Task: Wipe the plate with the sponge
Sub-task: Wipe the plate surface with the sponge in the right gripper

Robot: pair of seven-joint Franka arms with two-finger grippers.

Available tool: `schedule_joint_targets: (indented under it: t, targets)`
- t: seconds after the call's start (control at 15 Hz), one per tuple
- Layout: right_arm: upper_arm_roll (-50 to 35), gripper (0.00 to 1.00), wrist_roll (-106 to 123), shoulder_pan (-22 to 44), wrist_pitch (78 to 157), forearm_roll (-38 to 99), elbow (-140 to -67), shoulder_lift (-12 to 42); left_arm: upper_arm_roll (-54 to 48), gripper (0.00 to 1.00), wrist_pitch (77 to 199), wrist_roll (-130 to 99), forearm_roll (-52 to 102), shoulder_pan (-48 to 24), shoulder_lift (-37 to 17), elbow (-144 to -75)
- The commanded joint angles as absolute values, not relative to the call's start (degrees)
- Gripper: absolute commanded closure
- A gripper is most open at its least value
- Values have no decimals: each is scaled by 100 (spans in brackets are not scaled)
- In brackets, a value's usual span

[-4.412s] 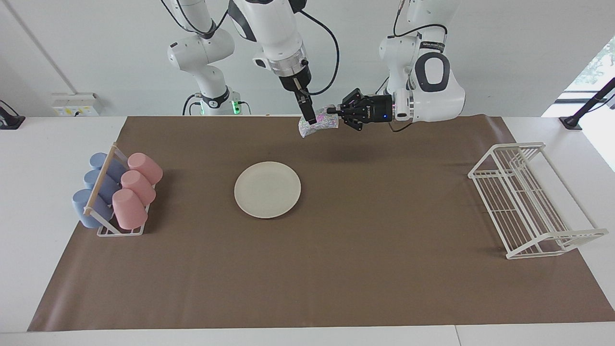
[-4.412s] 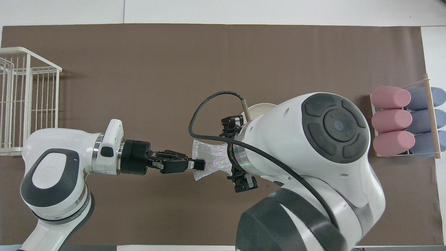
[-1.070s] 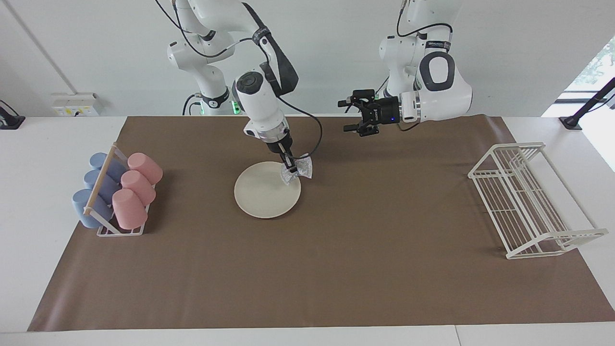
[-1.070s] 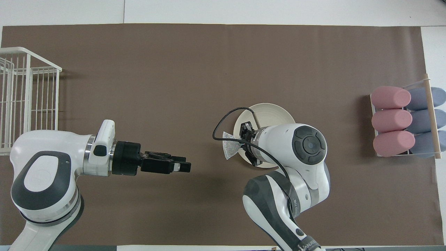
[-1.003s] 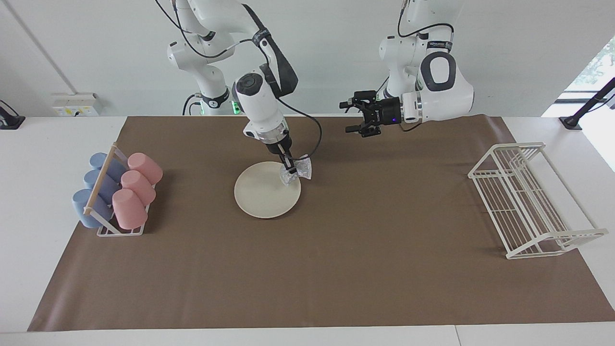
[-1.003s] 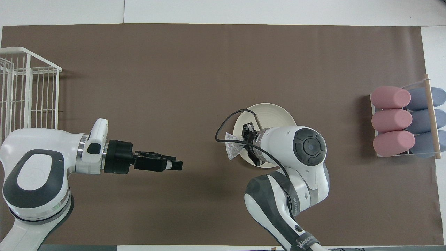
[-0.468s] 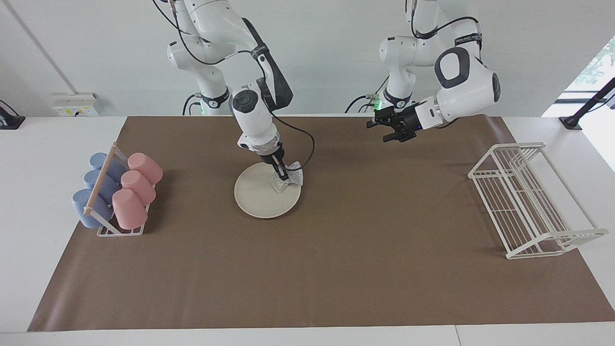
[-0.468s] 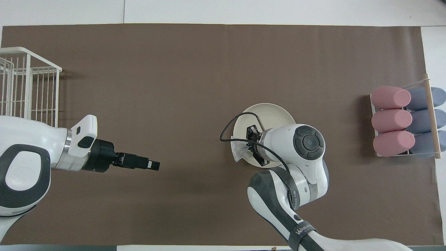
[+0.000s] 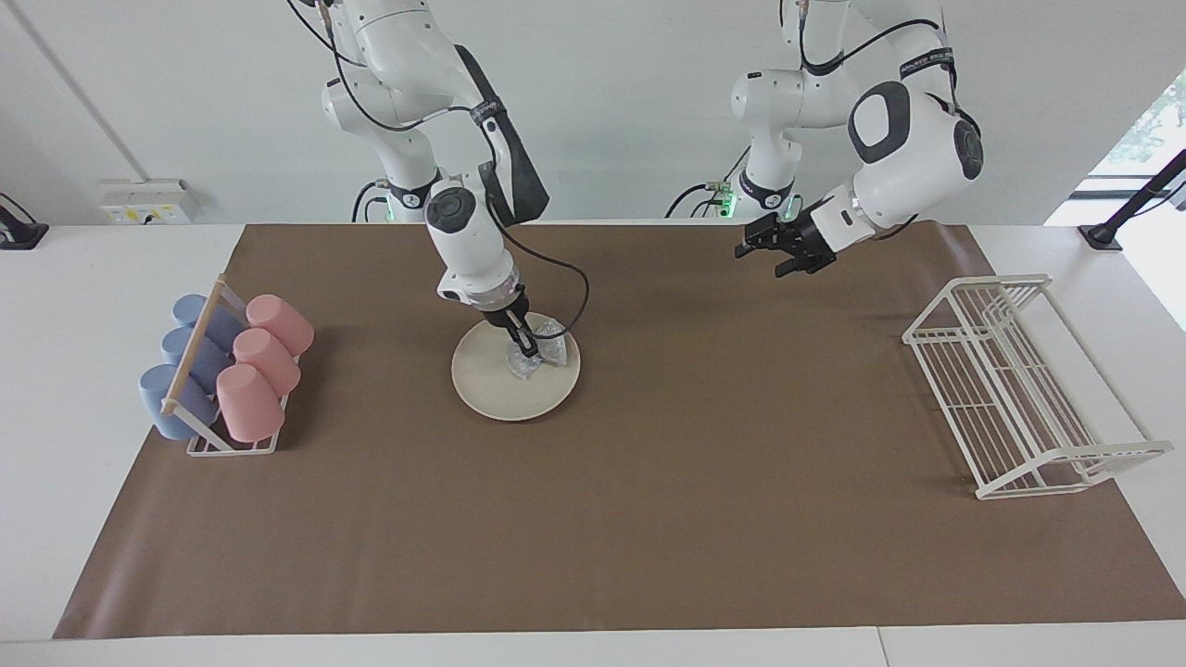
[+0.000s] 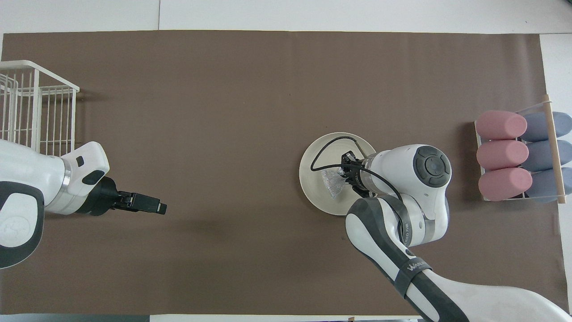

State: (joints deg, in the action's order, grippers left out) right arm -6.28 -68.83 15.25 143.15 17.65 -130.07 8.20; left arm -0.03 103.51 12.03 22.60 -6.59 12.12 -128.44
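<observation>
The left gripper (image 9: pixel 762 250) is still moving back through the air over the brown mat (image 9: pixel 649 519) toward the left arm's end of the table, its fingers apart and holding nothing. The right gripper (image 9: pixel 528 350) is clamped on the small silvery-grey glittery mesh sponge (image 9: pixel 542 357), pressing it down onto the round cream-white dinner plate (image 9: pixel 491 389), which lies flat on the mat nearer the right arm's end. The sponge looks light and soft, crumpling around a pinch at its middle, so it should fold and drag rather than scrape. The plate is stiff and probably smooth, loose on the mat, so hard sideways strokes might slide it. From overhead the right arm covers part of the plate and the fingertips themselves. A rack of pink and blue cups (image 9: pixel 227 371) and a white wire rack (image 9: pixel 1019 389) stand at opposite ends.
</observation>
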Motion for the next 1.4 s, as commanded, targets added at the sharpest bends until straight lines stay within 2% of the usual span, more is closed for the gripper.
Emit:
schedule_joint_targets:
  t: [0.0,0.33,0.67,0.94,1.34]
  targets:
    - [-677,100,-6427,1223,14423,1802,-13096,826,-44,0,10380,1107,1995,-571,1266,-12797]
    - [-686,100,-6406,1300,14423,1819,-13113,809,-44,0,10459,1099,1995,-571,1257,-12797]
    - [-694,100,-7539,1810,14449,1898,-13113,800,-53,0,10468,1020,1995,-580,1248,-12788]
    - [-694,100,-8165,2188,14835,2266,-13113,826,-53,0,10477,914,1995,-615,1248,-12788]
    - [-677,100,-7148,1856,14801,2285,-13131,826,-53,0,10547,896,1995,-633,1248,-12788]
